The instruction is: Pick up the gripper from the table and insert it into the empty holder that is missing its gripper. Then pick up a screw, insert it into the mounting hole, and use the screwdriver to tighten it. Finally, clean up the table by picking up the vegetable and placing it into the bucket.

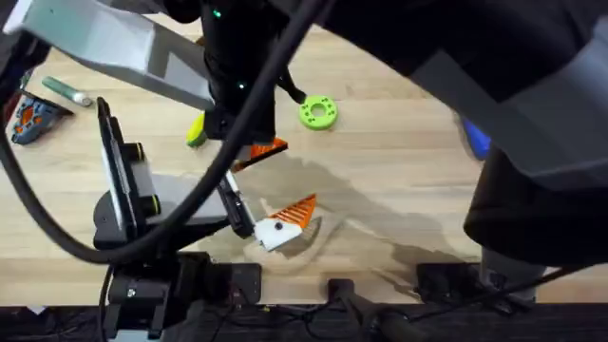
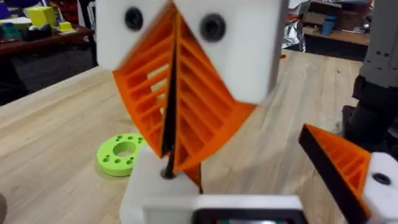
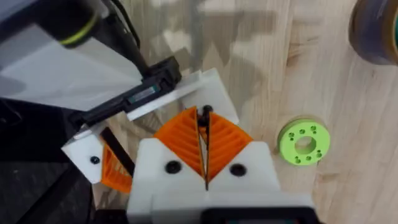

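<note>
1. Overhead view is showing the orange gripper (image 1: 299,211) held above the wooden worktop (image 1: 399,190), seated against the white holder (image 1: 271,236) at the tip of the black-and-grey arm (image 1: 123,204).
2. The right end effector (image 3: 205,121) is hovering over the holder with its orange ribbed pads (image 3: 227,143) pressing together. At their tips they are pinching what looks like a small dark screw (image 3: 206,112).
3. The left wrist view is showing this same pair of closed pads from the front, pointing down at a white block. Another orange finger is sitting off to the side.
4. I cannot tell how the left end effector is standing.
5. The green ring disc (image 1: 318,112) is lying flat on the worktop, near the right end effector and apart from it.
6. The yellow vegetable (image 1: 197,130) is lying beside the dark wrist in the overhead view, partly hidden by it.
7. The blue screwdriver (image 1: 475,138) is peeking out from behind the large right arm.
8. A grey-green marker pen (image 1: 66,90) is lying at the far left of the worktop.
</note>
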Robot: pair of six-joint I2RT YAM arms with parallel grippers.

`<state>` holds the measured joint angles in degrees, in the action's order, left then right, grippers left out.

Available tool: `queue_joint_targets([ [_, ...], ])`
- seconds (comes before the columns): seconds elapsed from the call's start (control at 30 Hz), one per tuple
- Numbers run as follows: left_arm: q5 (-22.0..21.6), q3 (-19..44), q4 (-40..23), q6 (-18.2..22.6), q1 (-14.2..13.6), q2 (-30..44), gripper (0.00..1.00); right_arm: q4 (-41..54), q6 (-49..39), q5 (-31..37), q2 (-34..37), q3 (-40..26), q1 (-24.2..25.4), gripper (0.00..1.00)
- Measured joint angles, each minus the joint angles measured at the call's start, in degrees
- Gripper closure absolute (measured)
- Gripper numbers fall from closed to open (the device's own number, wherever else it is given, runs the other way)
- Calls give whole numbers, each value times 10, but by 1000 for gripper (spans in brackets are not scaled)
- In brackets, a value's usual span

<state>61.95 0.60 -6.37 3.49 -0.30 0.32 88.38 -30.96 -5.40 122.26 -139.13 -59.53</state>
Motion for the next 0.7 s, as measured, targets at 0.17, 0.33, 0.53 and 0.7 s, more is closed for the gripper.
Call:
queue_joint_targets([
  [0.17,0,0,0,0,0,0,15,0,0,0,0,0,0,997],
  [0.33,0,0,0,0,0,0,15,0,0,0,5,0,-1,997],
  [0.53,1,0,0,-5,0,1,14,-1,-2,0,18,0,-3,997],
  [0.7,2,0,-1,-5,0,1,15,-1,-2,0,18,0,-3,997],
])
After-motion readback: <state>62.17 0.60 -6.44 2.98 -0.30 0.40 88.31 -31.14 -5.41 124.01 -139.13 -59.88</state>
